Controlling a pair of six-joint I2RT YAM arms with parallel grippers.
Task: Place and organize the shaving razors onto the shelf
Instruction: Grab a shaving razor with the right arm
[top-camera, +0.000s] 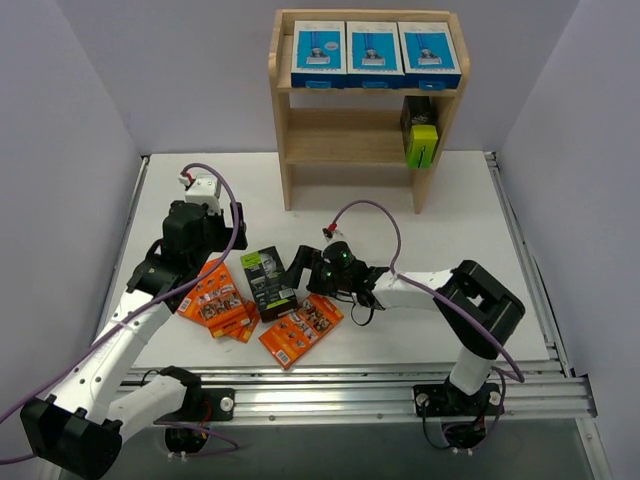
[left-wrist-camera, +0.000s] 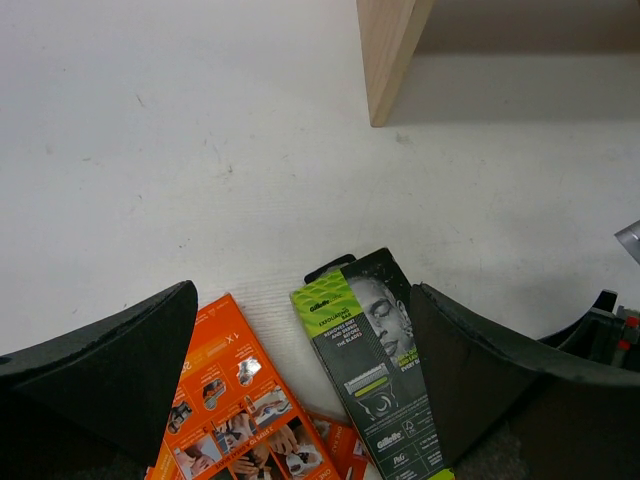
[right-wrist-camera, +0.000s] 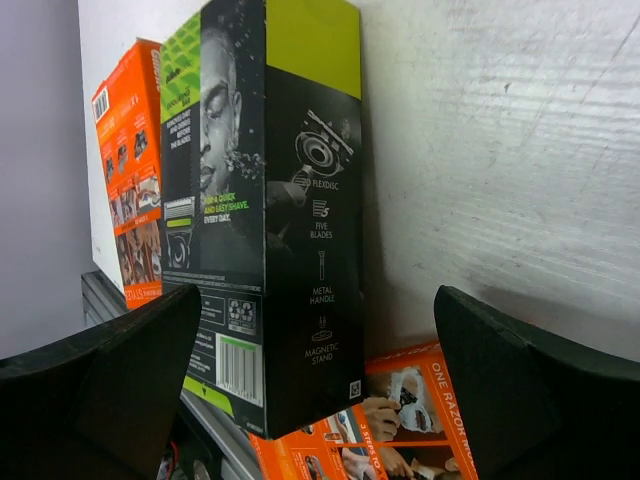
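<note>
A white table (top-camera: 470, 230) fills the middle, its top faintly scuffed and evenly lit with soft shadows. Pale lilac walls close it in: a back wall (top-camera: 180, 70) at 12 o'clock, side walls (top-camera: 50, 200) at 9 and 3. Aluminium rails (top-camera: 380, 385) edge it at 6 and 3 o'clock.

Black-and-lime box (right-wrist-camera: 265, 220) before spread hand (right-wrist-camera: 318, 300); orange packs (right-wrist-camera: 125, 170) beside, beneath

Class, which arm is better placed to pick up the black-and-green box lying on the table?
Right. The right pincer, open, sits beside the black-and-green box, which is left of centre in its wrist view. The left pincer hangs by the orange packs, farther from it.
</note>
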